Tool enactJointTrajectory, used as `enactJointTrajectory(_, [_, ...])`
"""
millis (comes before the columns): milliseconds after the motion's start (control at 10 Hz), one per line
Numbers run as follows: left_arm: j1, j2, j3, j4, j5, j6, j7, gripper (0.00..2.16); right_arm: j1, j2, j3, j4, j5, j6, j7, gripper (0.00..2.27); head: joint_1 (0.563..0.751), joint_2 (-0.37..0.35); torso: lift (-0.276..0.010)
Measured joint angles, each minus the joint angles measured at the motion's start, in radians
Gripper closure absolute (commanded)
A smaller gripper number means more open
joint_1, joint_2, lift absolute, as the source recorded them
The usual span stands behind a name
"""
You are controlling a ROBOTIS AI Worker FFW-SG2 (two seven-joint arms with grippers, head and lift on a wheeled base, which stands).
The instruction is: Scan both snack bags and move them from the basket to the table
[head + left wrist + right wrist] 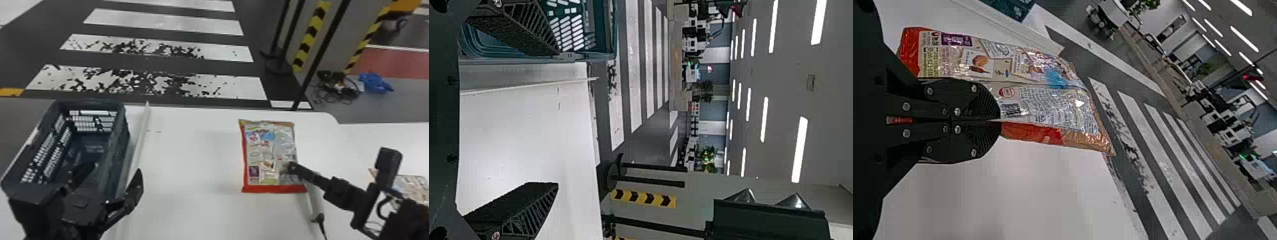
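Note:
In the head view my left gripper (110, 181) stands open at the near end of the dark basket (118, 145), one finger over its inside and the other beyond its right wall. The left wrist view shows the left gripper (554, 119) around no object, with the basket (601, 30) at one finger. My right gripper (288, 166) is shut on a red-edged snack bag (263, 153) over the table's right part. In the right wrist view the right gripper (998, 120) pinches the bag (1043, 100). Another snack bag (415, 184) lies at far right, partly behind the right arm.
On the white table (191, 159), a pale bar (142, 134) runs beside the basket's right side. A pale object with a black cable (322, 227) lies partly beneath the right arm. Black poles (319, 51) stand beyond the table.

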Motion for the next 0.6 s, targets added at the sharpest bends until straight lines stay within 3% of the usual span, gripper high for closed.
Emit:
enactJointTrajectory(200, [-0.009,0.006,0.003,0.001,0.019,0.002,0.000,0.05,-0.122,-0.006,-0.046,0.086,0.036,-0.040,-0.128,2.25,0.695,-0.227,-0.098])
enactJointTrajectory(500, [-0.023,0.018,0.011,0.004,0.047,0.003,0.000,0.05,-0.287,-0.056,-0.105,0.280,0.096,-0.159,-0.267,2.25,0.695,-0.342,-0.098])
enactJointTrajectory(600, [-0.029,0.023,0.013,0.005,0.057,0.006,0.001,0.05,-0.315,-0.068,-0.107,0.332,0.123,-0.218,-0.333,2.25,0.695,-0.350,-0.098])
